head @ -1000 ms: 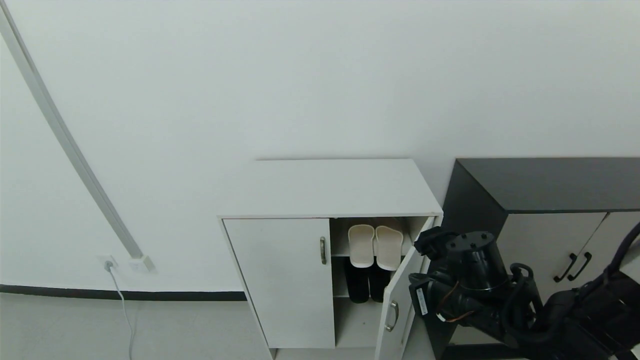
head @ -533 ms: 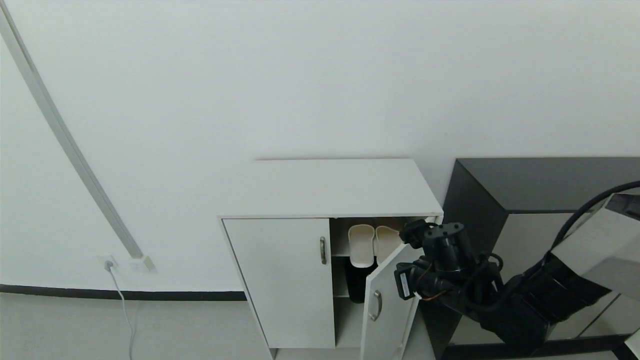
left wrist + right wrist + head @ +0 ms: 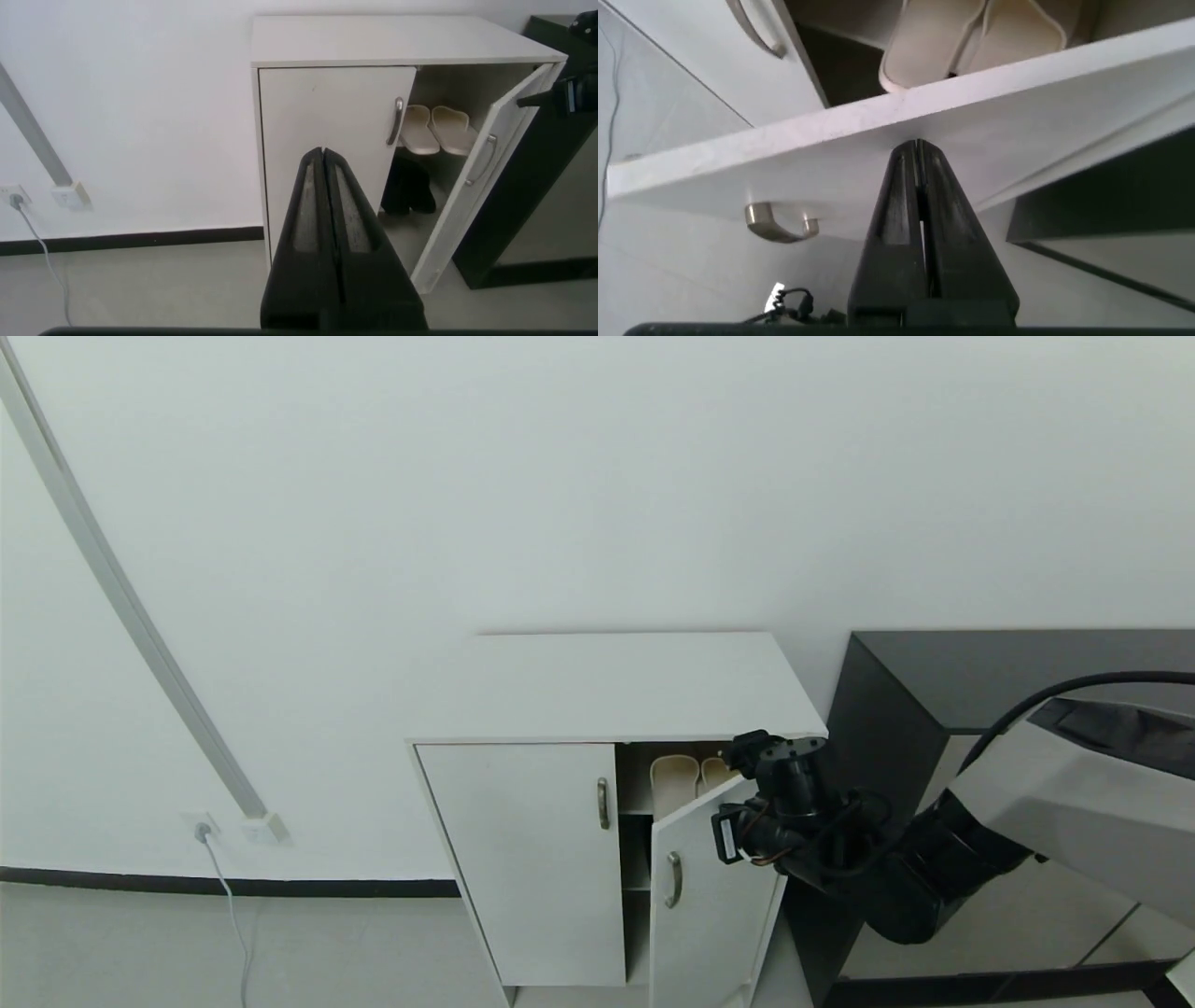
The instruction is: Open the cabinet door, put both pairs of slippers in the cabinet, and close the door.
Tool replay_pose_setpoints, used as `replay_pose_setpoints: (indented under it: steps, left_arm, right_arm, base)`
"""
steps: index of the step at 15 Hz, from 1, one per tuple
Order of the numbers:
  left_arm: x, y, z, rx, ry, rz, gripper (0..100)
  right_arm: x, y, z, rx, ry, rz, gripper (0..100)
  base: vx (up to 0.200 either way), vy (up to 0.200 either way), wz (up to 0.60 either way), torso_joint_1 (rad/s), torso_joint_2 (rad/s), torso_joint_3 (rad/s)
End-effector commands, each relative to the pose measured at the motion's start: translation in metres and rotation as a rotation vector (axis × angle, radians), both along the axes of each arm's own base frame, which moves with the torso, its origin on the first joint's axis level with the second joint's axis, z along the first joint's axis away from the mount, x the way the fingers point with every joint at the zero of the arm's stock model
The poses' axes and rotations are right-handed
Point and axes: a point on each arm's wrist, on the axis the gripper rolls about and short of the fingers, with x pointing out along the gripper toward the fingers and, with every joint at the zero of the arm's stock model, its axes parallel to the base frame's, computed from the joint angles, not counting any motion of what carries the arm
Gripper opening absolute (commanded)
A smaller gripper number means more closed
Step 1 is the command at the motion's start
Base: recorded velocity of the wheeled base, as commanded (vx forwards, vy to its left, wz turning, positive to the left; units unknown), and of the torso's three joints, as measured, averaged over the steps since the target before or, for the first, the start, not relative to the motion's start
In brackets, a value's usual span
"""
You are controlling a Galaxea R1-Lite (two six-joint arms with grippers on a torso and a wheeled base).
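One white cabinet [image 3: 616, 686] has two doors: the left door [image 3: 523, 859] is shut and the right door [image 3: 709, 896] stands ajar. Two pairs of slippers lie inside, pale slippers [image 3: 674, 775] on the upper shelf and dark slippers [image 3: 408, 187] on the shelf below. The right gripper [image 3: 918, 149], fingers pressed together, meets the right door's outer face just below its top edge, above the handle [image 3: 672, 880]; the door stands between it and the slippers. The left gripper [image 3: 322, 159], fingers together, hangs well apart from the cabinet. A black cabinet [image 3: 1008, 677] stands just beside the white one.
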Motion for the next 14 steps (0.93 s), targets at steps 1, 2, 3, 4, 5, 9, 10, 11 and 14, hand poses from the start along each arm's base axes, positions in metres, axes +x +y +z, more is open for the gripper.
replay_pose_setpoints:
  steps: [1,2,3,4,5,9,10,11,14]
  left_arm:
    - [0.000,0.000,0.000,0.000,0.001,0.000,0]
    - [0.000,0.000,0.000,0.000,0.001,0.000,0]
    - [0.000,0.000,0.000,0.000,0.001,0.000,0]
    - [0.000,0.000,0.000,0.000,0.001,0.000,0]
    - [0.000,0.000,0.000,0.000,0.001,0.000,0]
    - [0.000,0.000,0.000,0.001,0.000,0.000,0]
    - [0.000,0.000,0.000,0.000,0.001,0.000,0]
    - [0.000,0.000,0.000,0.000,0.001,-0.002,0]
    - [0.000,0.000,0.000,0.001,0.001,0.000,0]
  right_arm:
    - [0.013,0.009,-0.011,0.001,-0.004,-0.001,0]
    - [0.018,0.012,-0.010,-0.002,-0.020,0.005,0]
    - [0.023,0.015,-0.011,-0.004,-0.030,0.007,0]
    - [0.024,0.016,-0.012,-0.004,-0.035,0.010,0]
    - [0.029,0.019,-0.010,0.005,-0.048,0.008,0]
    - [0.038,0.023,-0.006,0.024,-0.076,0.003,0]
    - [0.040,0.024,-0.006,0.028,-0.081,0.002,0]
    - [0.043,0.024,-0.005,0.031,-0.086,0.000,0]
    - [0.050,0.025,-0.008,0.032,-0.087,-0.008,0]
  base:
    - [0.000,0.000,0.00,0.000,0.00,0.000]
    - [0.000,0.000,0.00,0.000,0.00,0.000]
    - [0.000,0.000,0.00,0.000,0.00,0.000]
    - [0.000,0.000,0.00,0.000,0.00,0.000]
    - [0.000,0.000,0.00,0.000,0.00,0.000]
    - [0.000,0.000,0.00,0.000,0.00,0.000]
    - [0.000,0.000,0.00,0.000,0.00,0.000]
    - [0.000,0.000,0.00,0.000,0.00,0.000]
    - [0.000,0.000,0.00,0.000,0.00,0.000]
